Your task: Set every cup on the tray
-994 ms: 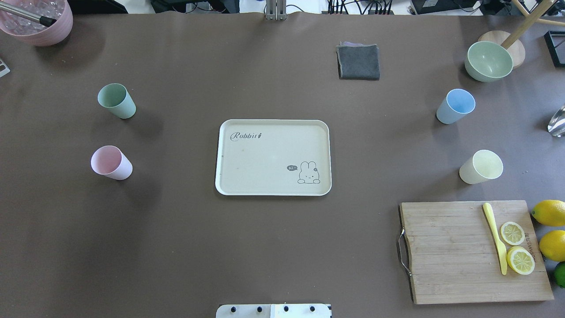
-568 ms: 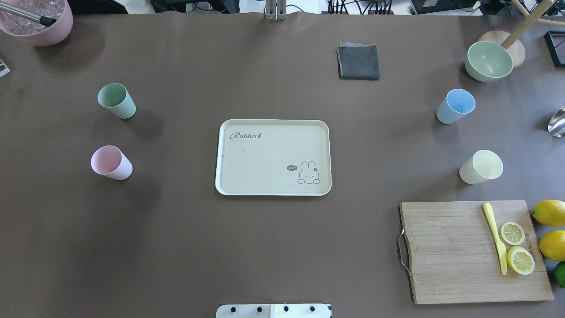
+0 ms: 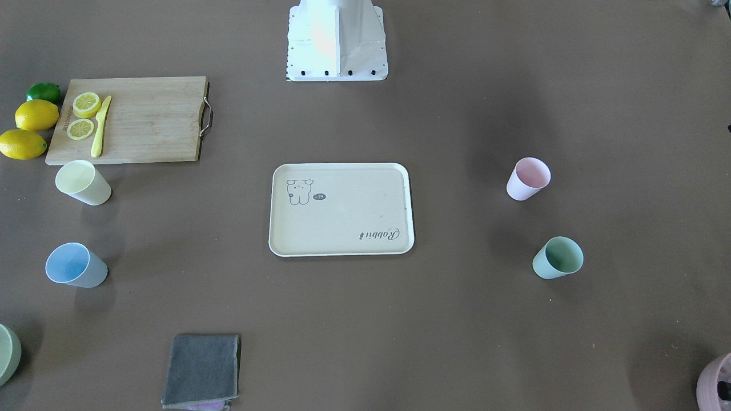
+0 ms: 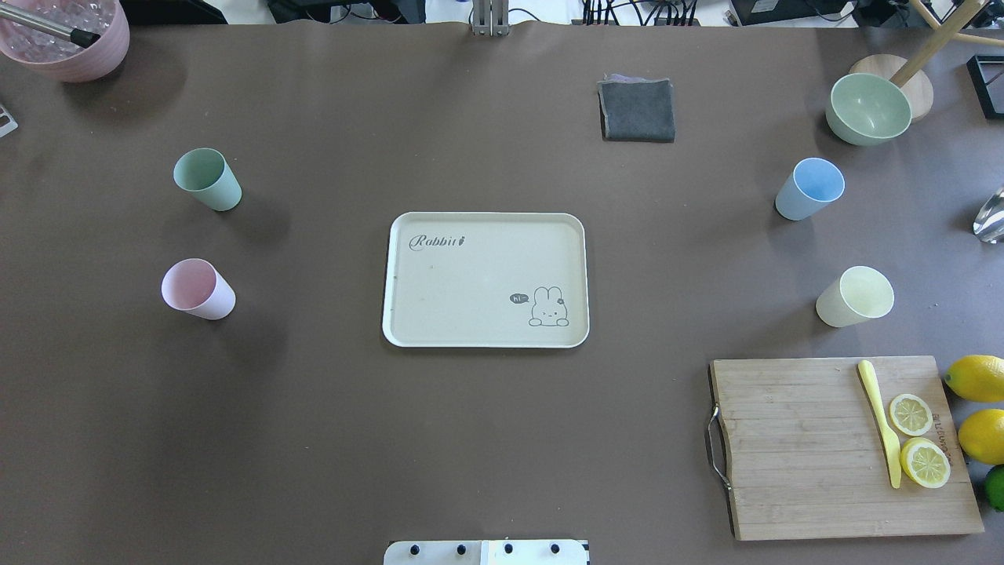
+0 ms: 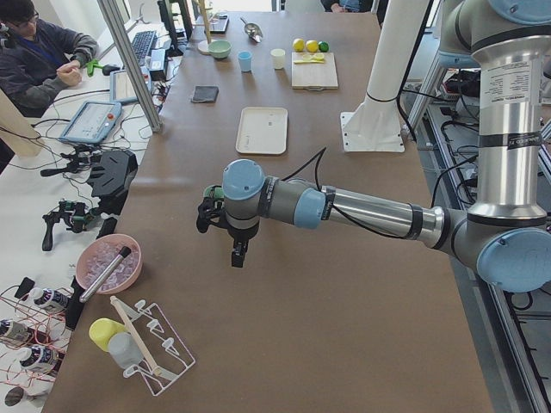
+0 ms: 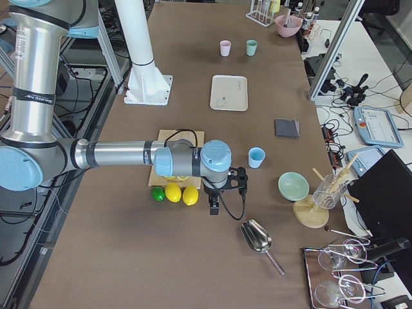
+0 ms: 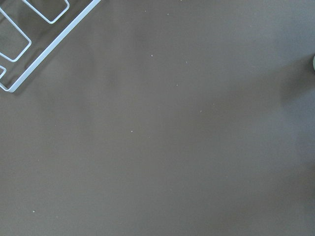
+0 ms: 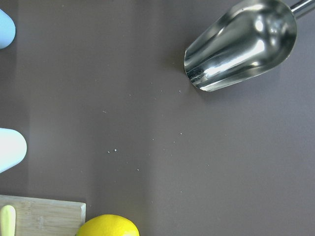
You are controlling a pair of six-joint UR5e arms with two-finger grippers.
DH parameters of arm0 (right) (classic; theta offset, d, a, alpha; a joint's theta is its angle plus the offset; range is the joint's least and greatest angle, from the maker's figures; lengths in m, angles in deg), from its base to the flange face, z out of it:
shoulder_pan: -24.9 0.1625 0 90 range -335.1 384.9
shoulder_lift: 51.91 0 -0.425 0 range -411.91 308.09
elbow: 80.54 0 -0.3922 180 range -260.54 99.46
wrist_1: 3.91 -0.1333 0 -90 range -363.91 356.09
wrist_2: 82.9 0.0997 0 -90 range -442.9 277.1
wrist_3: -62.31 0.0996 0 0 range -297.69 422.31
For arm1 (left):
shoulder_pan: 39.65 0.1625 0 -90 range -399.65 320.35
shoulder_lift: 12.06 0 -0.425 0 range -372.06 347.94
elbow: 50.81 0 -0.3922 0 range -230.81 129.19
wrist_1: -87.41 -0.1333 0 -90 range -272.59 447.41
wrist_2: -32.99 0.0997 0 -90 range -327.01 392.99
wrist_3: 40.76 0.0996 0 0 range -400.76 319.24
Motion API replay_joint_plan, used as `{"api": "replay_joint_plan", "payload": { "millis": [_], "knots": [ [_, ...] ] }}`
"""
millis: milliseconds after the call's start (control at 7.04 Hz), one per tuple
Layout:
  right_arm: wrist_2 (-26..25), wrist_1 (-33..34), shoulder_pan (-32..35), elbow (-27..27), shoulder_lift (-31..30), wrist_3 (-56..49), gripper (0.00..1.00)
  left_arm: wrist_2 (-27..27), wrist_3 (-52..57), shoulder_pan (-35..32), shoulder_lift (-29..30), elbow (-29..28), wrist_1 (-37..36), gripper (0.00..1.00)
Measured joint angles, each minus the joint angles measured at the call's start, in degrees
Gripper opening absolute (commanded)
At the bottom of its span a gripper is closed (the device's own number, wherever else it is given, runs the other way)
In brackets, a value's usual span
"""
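The cream tray lies at the table's middle with nothing on it; it also shows in the front view. The mint green cup and pink cup stand left of it. The light blue cup and pale yellow cup stand right of it. All stand upright on the table. My left gripper hangs over the table's left end, beyond the green cup. My right gripper hangs over the right end near the lemons. I cannot tell whether either is open or shut.
A wooden cutting board with lemon slices and a yellow knife lies front right, with lemons beside it. A green bowl and grey cloth sit at the back. A mauve pot is back left. A metal scoop lies by the right gripper.
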Motion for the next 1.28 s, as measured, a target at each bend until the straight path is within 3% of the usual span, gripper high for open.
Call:
{"api": "replay_joint_plan", "payload": {
  "millis": [568, 852, 1278],
  "knots": [
    [-0.24, -2.06, 5.13, 1.00, 3.18, 0.27, 1.00, 3.55, -0.33, 0.05, 4.59, -7.10, 18.91, 0.98],
    [-1.11, -5.41, 5.26, 0.16, 2.96, 1.64, 1.00, 3.62, -0.45, 0.45, 7.62, -8.53, 21.01, 0.98],
    [-7.60, -9.90, -2.82, -0.39, 6.89, 20.15, 1.00, 4.03, -2.97, 9.02, 15.89, -11.18, 20.69, 0.99]
  ]
}}
